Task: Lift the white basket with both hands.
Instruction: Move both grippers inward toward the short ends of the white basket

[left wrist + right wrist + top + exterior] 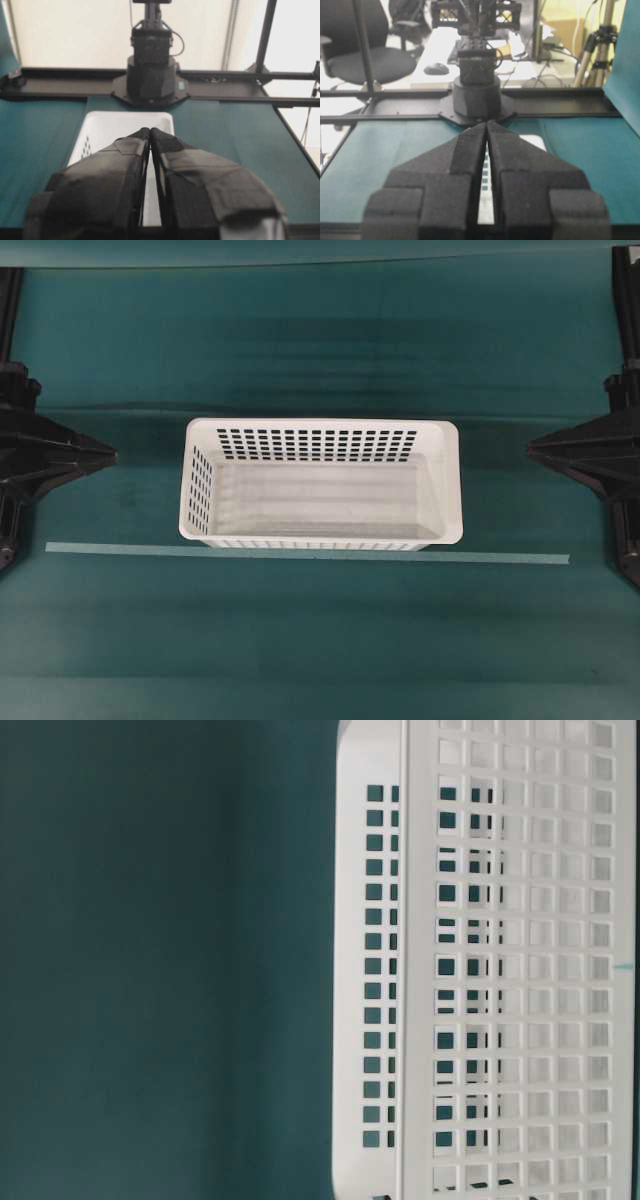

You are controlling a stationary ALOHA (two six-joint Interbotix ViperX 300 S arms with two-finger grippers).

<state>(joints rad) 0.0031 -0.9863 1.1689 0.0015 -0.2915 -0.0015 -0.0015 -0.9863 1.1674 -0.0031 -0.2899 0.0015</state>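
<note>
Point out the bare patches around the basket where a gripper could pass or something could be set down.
Bare cloth lies between the white basket and the left gripper, and likewise toward the right gripper. The widest patch is below the pale tape line; another stretches above the basket's far wall. Tightest spot: the basket's near wall sits right against the tape. The basket itself is empty.

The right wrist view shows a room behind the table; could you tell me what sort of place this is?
Probably a robotics lab or office: an office chair, a tripod and a desk with a mouse stand behind the table.

Black tapered foam-padded hand
</note>
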